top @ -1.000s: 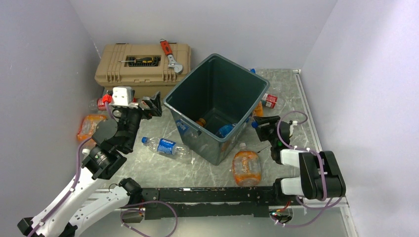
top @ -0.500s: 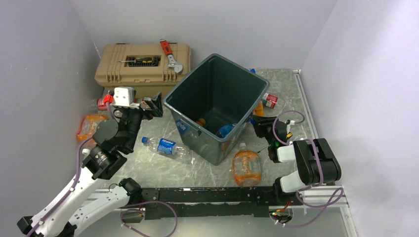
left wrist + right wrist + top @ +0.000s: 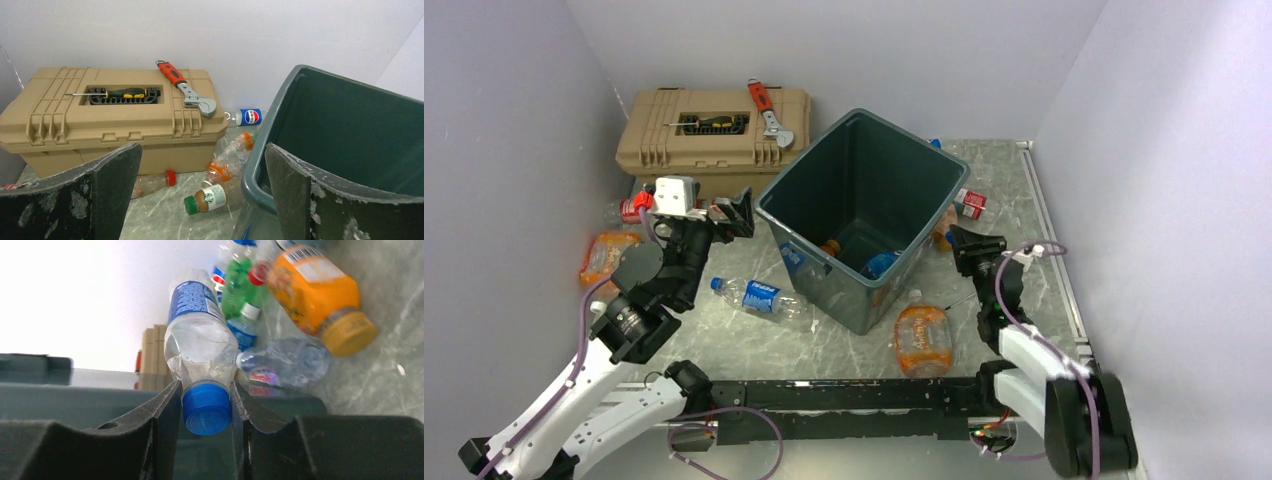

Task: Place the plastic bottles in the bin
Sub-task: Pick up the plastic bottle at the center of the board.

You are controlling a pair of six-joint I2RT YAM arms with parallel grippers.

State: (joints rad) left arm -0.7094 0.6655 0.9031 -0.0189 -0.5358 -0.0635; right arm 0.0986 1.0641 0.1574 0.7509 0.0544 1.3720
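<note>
In the right wrist view my right gripper point(image 3: 206, 405) is shut on the neck of a clear plastic bottle point(image 3: 200, 340) with a blue cap and a blue label. Its jaws press just behind the cap. From above, that gripper point(image 3: 969, 250) sits by the right wall of the dark green-grey bin point(image 3: 864, 180). My left gripper point(image 3: 734, 212) hangs open and empty left of the bin. A blue-label bottle point(image 3: 759, 297) and an orange bottle point(image 3: 921, 337) lie in front of the bin. More bottles point(image 3: 879, 263) lie inside it.
A tan toolbox point(image 3: 714, 130) stands at the back left with a red wrench point(image 3: 769, 110) and a screwdriver point(image 3: 709, 122) on it. Loose bottles lie beside it point(image 3: 212, 197) and by the left wall point(image 3: 606, 255). An orange yellow-capped bottle point(image 3: 315, 290) lies beyond the right gripper.
My right gripper has closed on the blue-capped bottle's neck, and the right arm has lifted it a little and turned it slightly. The left arm has not moved.
</note>
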